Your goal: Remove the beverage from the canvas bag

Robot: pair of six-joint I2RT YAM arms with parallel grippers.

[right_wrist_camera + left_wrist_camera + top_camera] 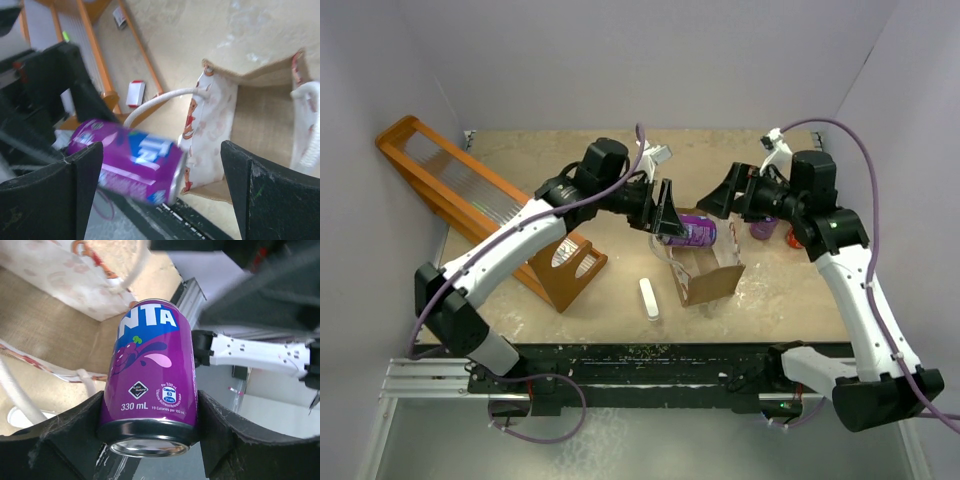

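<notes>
- The left gripper [667,216] is clamped on the beverage [688,232], a purple Fanta can marked 330 mL. Its two black fingers [60,440] press on either side of the can's lower end.
- The can lies roughly on its side in the air. It is out of the canvas bag [708,282], over the bag's far left corner as seen from above.
- In the right wrist view the can [131,161] sits just beside the bag's white, red-printed side panel [207,122], outside it. I cannot tell whether the two touch.
- The canvas bag stands on the table [790,290] with its mouth open, showing its brown inside [262,107]. One white loop handle [162,99] arches out from the bag's left side.
- The right gripper [718,200] has its jaws wide apart and holds nothing. It hangs just right of the can, pointing towards it, above the bag's far side.
- From its own camera, the right gripper's fingers [252,175] frame both the can and the bag without touching either.
- The long orange wooden rack [470,195] lies slantwise on the left of the table, well apart from the bag.
- A small white oblong piece [649,298] lies on the table, near the bag's left side.
</notes>
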